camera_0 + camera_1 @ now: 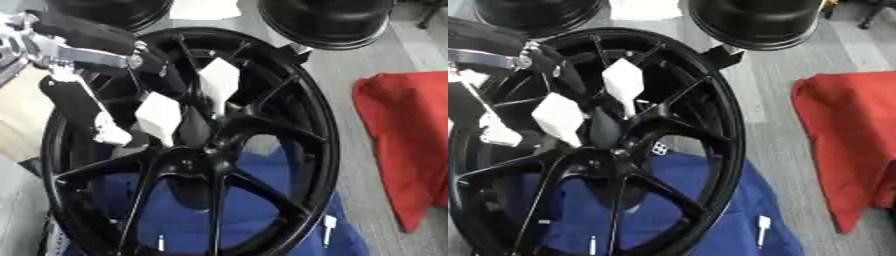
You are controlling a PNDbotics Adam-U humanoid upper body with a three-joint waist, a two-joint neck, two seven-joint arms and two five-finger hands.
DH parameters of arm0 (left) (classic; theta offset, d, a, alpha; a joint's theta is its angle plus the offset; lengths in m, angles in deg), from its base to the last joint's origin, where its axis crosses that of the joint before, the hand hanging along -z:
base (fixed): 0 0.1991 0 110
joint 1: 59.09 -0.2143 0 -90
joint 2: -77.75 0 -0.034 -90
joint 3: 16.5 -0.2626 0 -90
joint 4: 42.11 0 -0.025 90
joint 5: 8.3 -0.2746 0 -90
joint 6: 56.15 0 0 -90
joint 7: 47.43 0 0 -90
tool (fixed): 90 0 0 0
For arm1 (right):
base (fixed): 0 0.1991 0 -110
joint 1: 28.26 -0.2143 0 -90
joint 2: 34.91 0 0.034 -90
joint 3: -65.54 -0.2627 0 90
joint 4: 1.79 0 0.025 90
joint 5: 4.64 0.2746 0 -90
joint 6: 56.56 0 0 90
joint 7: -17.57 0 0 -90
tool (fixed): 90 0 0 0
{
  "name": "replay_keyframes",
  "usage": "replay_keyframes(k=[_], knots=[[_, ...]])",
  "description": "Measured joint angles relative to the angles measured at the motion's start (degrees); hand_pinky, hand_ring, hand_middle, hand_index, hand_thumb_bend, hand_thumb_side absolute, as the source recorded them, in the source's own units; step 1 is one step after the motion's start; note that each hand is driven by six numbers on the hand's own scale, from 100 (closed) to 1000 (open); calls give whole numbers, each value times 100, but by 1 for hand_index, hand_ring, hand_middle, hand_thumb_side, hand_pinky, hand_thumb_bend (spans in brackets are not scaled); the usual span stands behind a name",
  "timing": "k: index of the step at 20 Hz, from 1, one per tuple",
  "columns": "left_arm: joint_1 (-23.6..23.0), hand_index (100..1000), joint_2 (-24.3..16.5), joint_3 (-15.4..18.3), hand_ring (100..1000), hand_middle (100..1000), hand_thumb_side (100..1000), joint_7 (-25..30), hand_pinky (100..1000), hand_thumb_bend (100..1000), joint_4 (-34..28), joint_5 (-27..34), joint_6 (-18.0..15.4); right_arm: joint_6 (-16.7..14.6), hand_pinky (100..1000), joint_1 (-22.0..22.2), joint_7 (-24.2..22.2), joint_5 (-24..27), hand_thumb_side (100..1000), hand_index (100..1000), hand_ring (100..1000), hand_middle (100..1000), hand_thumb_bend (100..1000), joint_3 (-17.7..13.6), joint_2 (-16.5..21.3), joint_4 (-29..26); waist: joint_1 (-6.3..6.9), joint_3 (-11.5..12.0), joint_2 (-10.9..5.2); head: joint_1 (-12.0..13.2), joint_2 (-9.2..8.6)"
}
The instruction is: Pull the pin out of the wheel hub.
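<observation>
the left hand [166, 100] reaches between the spokes of the upright wheel hub [308, 125], fingers spread wide near its centre, presumably to grasp the pin, which is hidden.

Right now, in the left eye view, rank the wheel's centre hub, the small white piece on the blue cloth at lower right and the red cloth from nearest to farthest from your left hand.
Measured from the left hand, inside the spokes at upper left:
1. Centre hub, just below the hand.
2. Small white piece, lower right on the blue cloth, outside the rim.
3. Red cloth, far right on the floor.
</observation>
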Motion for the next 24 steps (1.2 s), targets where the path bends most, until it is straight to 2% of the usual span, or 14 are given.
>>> replay_keyframes(k=[3,7,10,13,14,15,16,20,24], knots=[[10,887,46,-37,894,783,387,-29,876,263,52,-29,-7,-4,531,0,10,2,365,647,648,593,246,-2,-1,0,1,-18,15,14,0],[39,847,62,-54,860,710,376,-33,859,246,68,15,5,-18,531,0,71,4,367,647,649,594,251,-8,-7,0,7,-18,25,25,0],[43,772,63,-81,783,593,291,-4,831,235,67,22,15,-31,532,1,111,5,368,647,650,595,254,-10,-25,0,16,-18,26,28,0],[43,729,63,-85,733,541,251,14,809,228,65,-23,10,-38,532,1,142,5,370,647,651,595,256,-25,-40,0,23,-18,26,37,0],[43,695,63,-86,705,514,211,17,794,162,65,-41,4,-45,532,1,150,5,369,647,651,595,259,-26,-40,0,25,-20,26,43,0],[43,675,63,-86,692,499,189,21,789,121,66,-47,0,-49,532,1,159,5,369,648,651,595,259,-26,-41,0,28,-20,26,47,0],[43,633,63,-86,664,467,126,22,777,100,68,-46,-1,-50,532,1,170,5,369,648,651,596,262,-26,-41,0,30,-20,26,50,0],[43,485,97,-84,574,360,199,-56,710,100,75,100,117,-53,531,6,208,12,370,649,651,596,264,-26,-45,0,31,-20,26,55,0],[46,360,109,-69,537,317,217,-248,688,100,64,407,335,-56,532,30,226,23,372,649,652,597,266,-26,-46,0,34,-20,25,65,0]])
